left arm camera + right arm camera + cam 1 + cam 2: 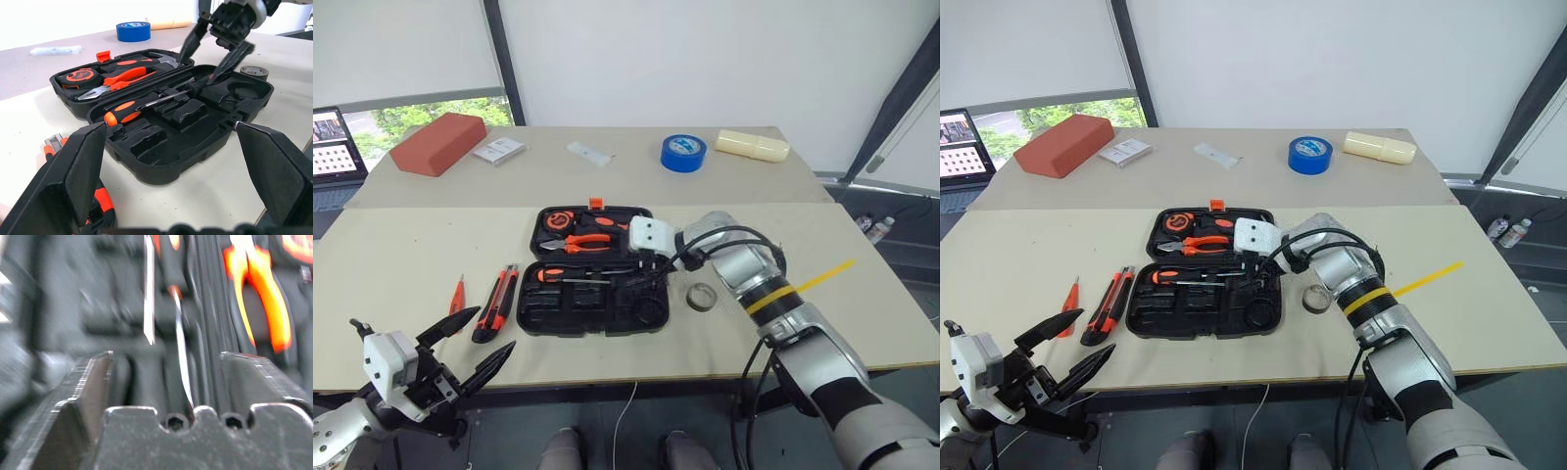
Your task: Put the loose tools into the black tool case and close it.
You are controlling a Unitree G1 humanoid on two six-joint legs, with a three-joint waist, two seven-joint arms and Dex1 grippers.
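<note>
The black tool case [558, 315] lies open at the middle of the table. A tape measure, pliers and a wrench sit in its far half. An orange-black screwdriver [570, 275] lies in the near half, and two thin shafts [149, 293] show in the right wrist view. My right gripper [199, 68] hovers open just above the case's right side with nothing between its fingers. The small dark tape roll [702, 296] rests on the table right of the case. The utility knife [496, 302] and the tester pen [457, 294] lie left of it. My left gripper [475, 348] is open near the front edge.
On the far table stand a red brick-like block [438, 143], a white packet [499, 151], a blue tape roll [683, 153] and a cream roll [752, 146]. A laptop [333, 147] sits at the far left. A yellow strip [822, 274] sticks out from my right forearm.
</note>
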